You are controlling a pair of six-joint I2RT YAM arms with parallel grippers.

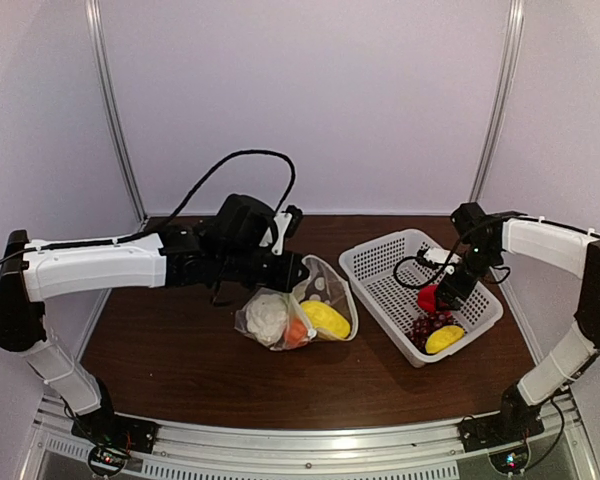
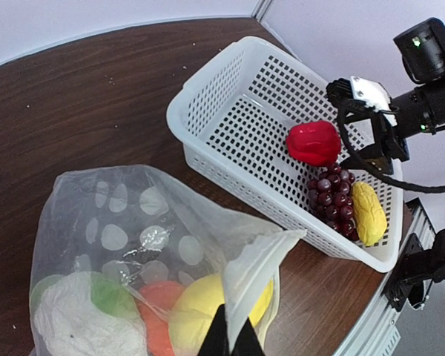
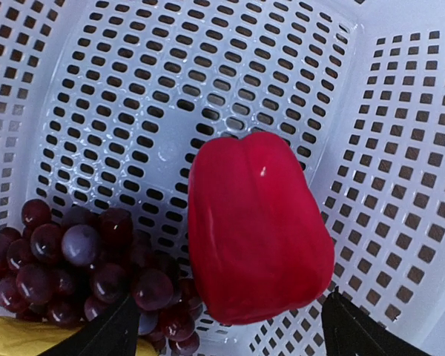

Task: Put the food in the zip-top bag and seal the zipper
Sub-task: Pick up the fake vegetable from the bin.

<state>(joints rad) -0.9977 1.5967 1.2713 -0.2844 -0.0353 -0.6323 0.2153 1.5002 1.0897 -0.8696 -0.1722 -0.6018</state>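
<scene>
Right wrist view puts the red pepper (image 3: 256,222) on the floor of the white basket (image 3: 208,74), dead ahead of the right gripper (image 3: 230,308) — its long axis running away from the wrist, between fingers spread wide and seemingly not touching it. The left gripper (image 2: 230,337) is pinching the mouth edge of the zip-top bag (image 2: 133,222).

Left arm (image 1: 100,262) stretches level from left edge to centre of top view. Left gripper (image 2: 228,340) at bottom centre of wrist view, jaws closed, pinching zip-top bag (image 2: 133,222) rim. Right arm (image 1: 555,242) bends in from right edge, wrist angled down. Right gripper (image 3: 230,315) jaws spread wide, fingers (image 3: 115,334) at lower corners.
</scene>
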